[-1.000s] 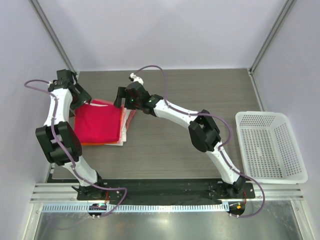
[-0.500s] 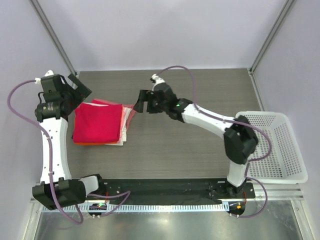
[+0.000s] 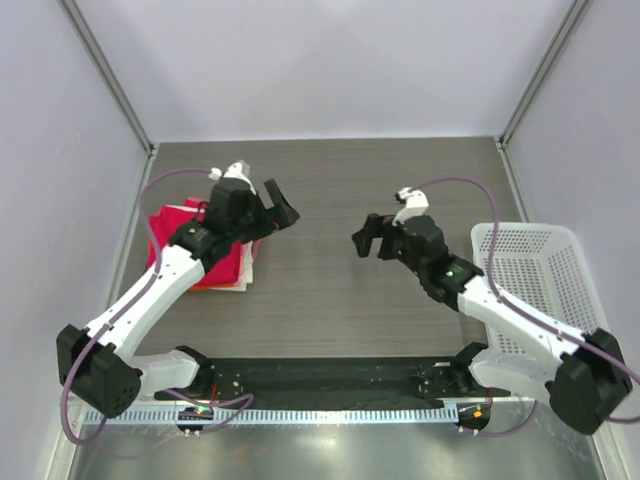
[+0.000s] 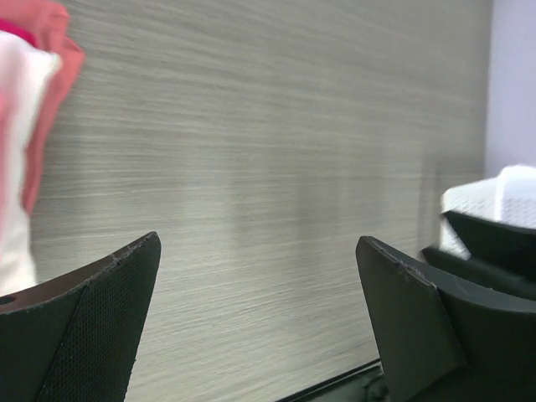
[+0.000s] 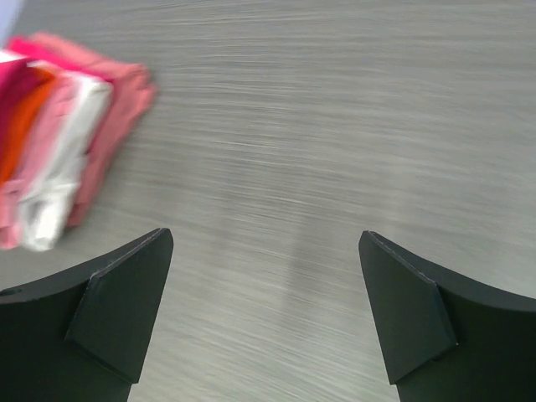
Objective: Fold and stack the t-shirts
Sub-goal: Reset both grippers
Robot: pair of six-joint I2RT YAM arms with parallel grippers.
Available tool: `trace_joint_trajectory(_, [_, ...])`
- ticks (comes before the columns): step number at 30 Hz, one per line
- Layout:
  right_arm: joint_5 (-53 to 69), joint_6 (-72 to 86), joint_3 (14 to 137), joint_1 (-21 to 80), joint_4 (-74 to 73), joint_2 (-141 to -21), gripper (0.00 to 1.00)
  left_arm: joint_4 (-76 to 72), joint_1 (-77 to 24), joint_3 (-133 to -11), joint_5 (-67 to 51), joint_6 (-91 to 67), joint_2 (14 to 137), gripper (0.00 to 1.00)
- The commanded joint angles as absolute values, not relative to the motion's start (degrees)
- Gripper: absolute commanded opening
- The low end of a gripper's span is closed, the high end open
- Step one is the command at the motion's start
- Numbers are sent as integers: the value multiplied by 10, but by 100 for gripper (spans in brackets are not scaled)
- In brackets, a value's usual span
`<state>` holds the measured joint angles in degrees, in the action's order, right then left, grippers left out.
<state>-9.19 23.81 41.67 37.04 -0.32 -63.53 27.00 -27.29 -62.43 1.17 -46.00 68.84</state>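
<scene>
Across the grey wood-grain tabletop, the white lattice basket sits at my right edge and the folded t-shirts lie stacked at the left, crimson on top with orange, pink and white edges showing, partly under my left arm. Over the middle, my left tool hangs spread wide just right of the stack, gripping nothing. My right tool faces it from nearer the basket, equally wide, its fingers clear of the cloth.
</scene>
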Motion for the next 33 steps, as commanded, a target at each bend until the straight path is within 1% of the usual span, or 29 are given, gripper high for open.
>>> trace_joint_trajectory(1, [-132, 228, 337, 318, 20, -555, 100, 167, -339, -597, 119, -438, 706, 100])
trace_joint_trajectory(3, [-128, 233, 306, 305, 20, -530, 100, 149, -367, -576, 153, -408, 715, 100])
trace_joint_trajectory(5, [-135, 242, 277, 301, 20, -512, 100, 118, -378, -554, 156, -391, 716, 100])
trace_joint_trajectory(9, [-144, 243, 225, 300, 59, -512, 100, 66, -395, -493, 135, -363, 708, 100])
trace_joint_trajectory(13, [-157, 237, 195, 301, 109, -511, 100, 15, -408, -429, 151, -317, 690, 100])
trace_joint_trajectory(14, [-162, 236, 193, 300, 114, -507, 100, 3, -416, -397, 162, -309, 685, 100])
trace_joint_trajectory(15, [-164, 237, 182, 301, 120, -506, 100, -17, -420, -378, 173, -299, 680, 100])
trace_joint_trajectory(16, [-167, 241, 175, 301, 137, -505, 99, -67, -425, -356, 191, -274, 670, 99])
trace_joint_trajectory(17, [-170, 247, 169, 301, 143, -500, 100, -96, -431, -305, 197, -266, 665, 99])
trace_joint_trajectory(18, [-168, 247, 171, 301, 135, -499, 100, -160, -432, -282, 195, -256, 660, 99])
trace_joint_trajectory(20, [-170, 252, 171, 301, 134, -495, 100, -167, -431, -272, 175, -263, 641, 100])
trace_joint_trajectory(21, [-172, 255, 171, 301, 131, -494, 100, -193, -431, -266, 170, -262, 640, 100])
trace_joint_trajectory(24, [-176, 255, 171, 301, 131, -496, 100, -226, -431, -252, 172, -251, 661, 100])
trace_joint_trajectory(28, [-173, 257, 168, 301, 130, -493, 100, -196, -431, -280, 188, -246, 695, 99])
trace_joint_trajectory(33, [-169, 259, 174, 301, 130, -507, 99, -186, -432, -288, 202, -240, 700, 99])
